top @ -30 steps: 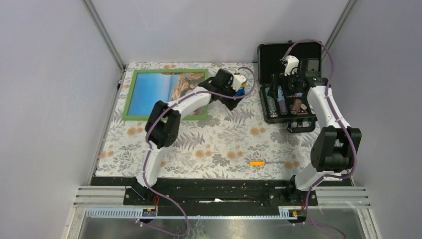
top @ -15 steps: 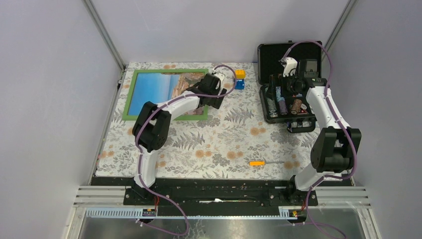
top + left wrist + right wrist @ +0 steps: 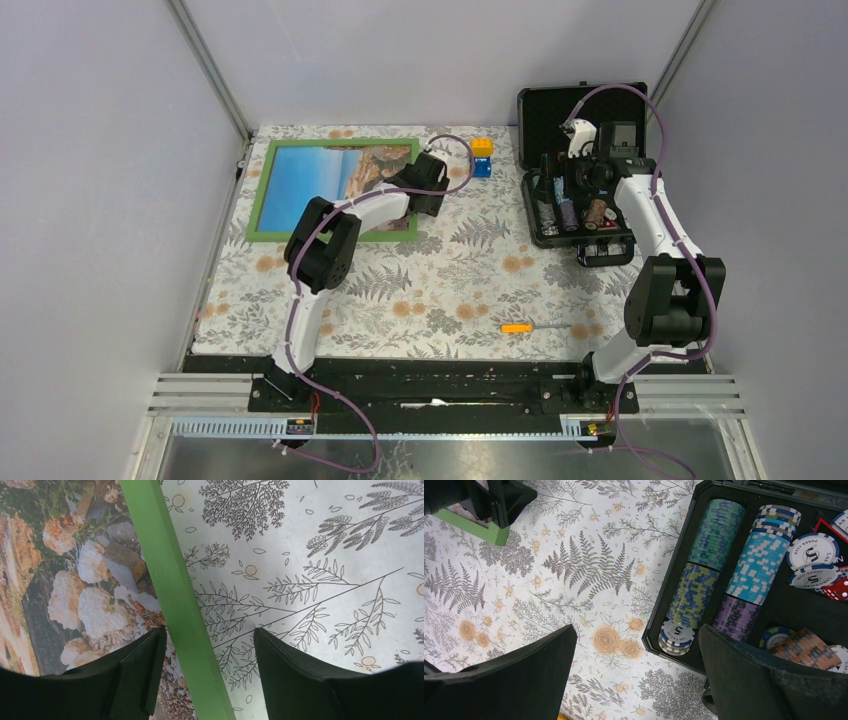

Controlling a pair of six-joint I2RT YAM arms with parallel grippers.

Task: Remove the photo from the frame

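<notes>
The frame lies flat at the table's far left, green border up, with the photo of blue sky and tan rocks inside it. My left gripper is low over the frame's right side. In the left wrist view the gripper is open. One finger is over the rocky part of the photo, the other over the tablecloth. The green border runs between them. My right gripper is open and empty above the black case; in its wrist view it straddles the case's edge.
An open black case of poker chips stands at the far right. A yellow and blue block sits between frame and case. An orange screwdriver lies near the front right. The frame's corner shows in the right wrist view.
My left gripper has moved left, away from the yellow and blue block, onto the frame's right border. The right arm has barely moved.
</notes>
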